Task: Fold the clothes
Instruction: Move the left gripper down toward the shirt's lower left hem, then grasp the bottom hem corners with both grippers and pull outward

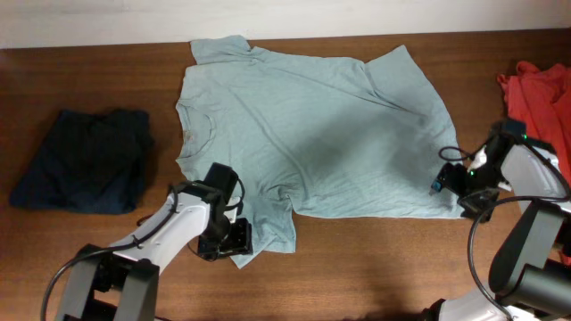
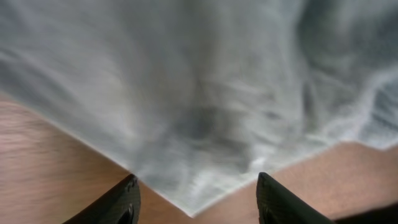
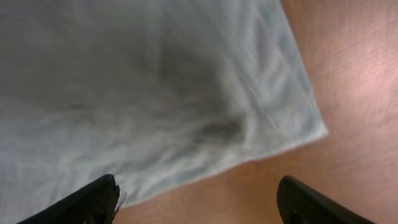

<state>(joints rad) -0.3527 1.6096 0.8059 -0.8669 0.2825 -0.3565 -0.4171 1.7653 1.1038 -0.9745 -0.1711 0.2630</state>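
Note:
A pale grey-blue T-shirt lies spread flat on the wooden table, its round neck to the left. My left gripper is at the near sleeve's corner. In the left wrist view it stands open, and the sleeve's corner points down between the two fingers. My right gripper is at the shirt's near right hem corner. It is open too, with the hem edge just ahead of the left finger and bare wood between the tips.
A dark navy garment lies folded at the left of the table. A red-orange garment is bunched at the right edge. The table's back edge runs just behind the shirt.

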